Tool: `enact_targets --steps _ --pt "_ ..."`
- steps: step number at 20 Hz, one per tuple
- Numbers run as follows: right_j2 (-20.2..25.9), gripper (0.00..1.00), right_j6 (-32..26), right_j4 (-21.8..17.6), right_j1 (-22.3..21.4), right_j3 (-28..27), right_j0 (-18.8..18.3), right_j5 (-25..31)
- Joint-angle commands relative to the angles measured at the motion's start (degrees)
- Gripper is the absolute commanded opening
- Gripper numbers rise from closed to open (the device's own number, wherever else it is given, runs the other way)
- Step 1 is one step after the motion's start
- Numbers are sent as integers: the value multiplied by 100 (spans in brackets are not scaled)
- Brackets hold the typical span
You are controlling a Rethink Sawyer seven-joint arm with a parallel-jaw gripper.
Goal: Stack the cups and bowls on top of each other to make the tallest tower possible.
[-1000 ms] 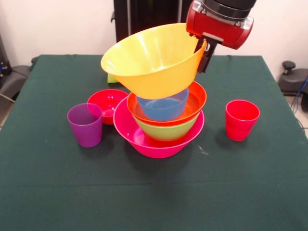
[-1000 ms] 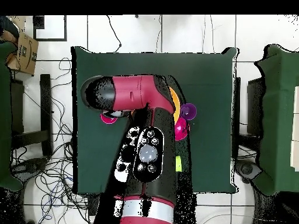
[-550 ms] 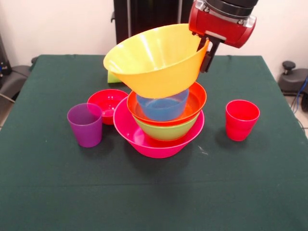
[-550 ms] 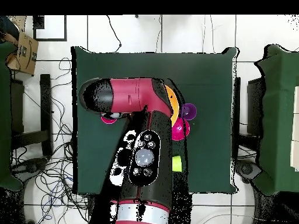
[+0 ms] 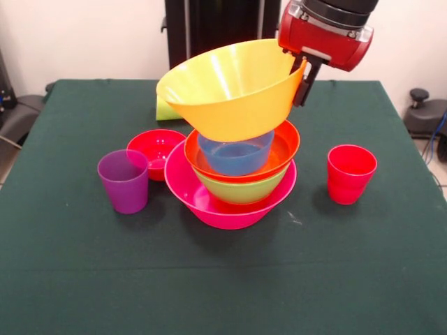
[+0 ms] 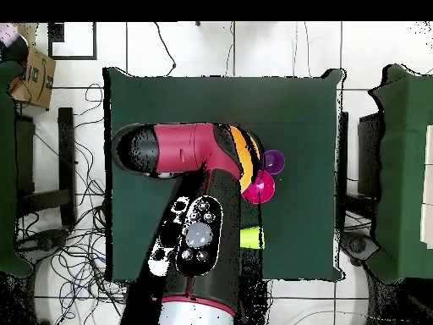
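My gripper [image 5: 299, 77] is shut on the right rim of the large yellow-orange bowl [image 5: 230, 87], which tilts with its mouth facing up and left. Its base hangs right over the tower. The tower is a wide pink bowl [image 5: 227, 206] holding a green bowl [image 5: 241, 190], an orange-red bowl [image 5: 283, 148] and a blue bowl [image 5: 234, 155]. A small red bowl [image 5: 154, 150] and the purple cup [image 5: 124, 181] stand left of it. To the right is the red cup [image 5: 350, 173]. A lime green cup [image 5: 163, 110] peeks out behind the yellow bowl. Overhead, the arm [image 6: 199, 156] hides most of the pile.
The green table [image 5: 223, 279] has free room along its near side and at the far left. In the overhead view, only the purple cup [image 6: 272, 161], parts of the pink and yellow-orange bowls and the lime green cup [image 6: 250, 237] show beside the arm.
The gripper and the yellow-orange bowl have shifted slightly right in the front view, and the bowl's left rim has risen. Everything on the table stayed put.
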Motion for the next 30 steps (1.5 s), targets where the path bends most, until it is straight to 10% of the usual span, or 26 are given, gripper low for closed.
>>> enact_targets --steps 1,30 --pt "106 0 1225 146 253 500 92 -366" --pt "-173 0 1450 482 714 698 397 -1137"
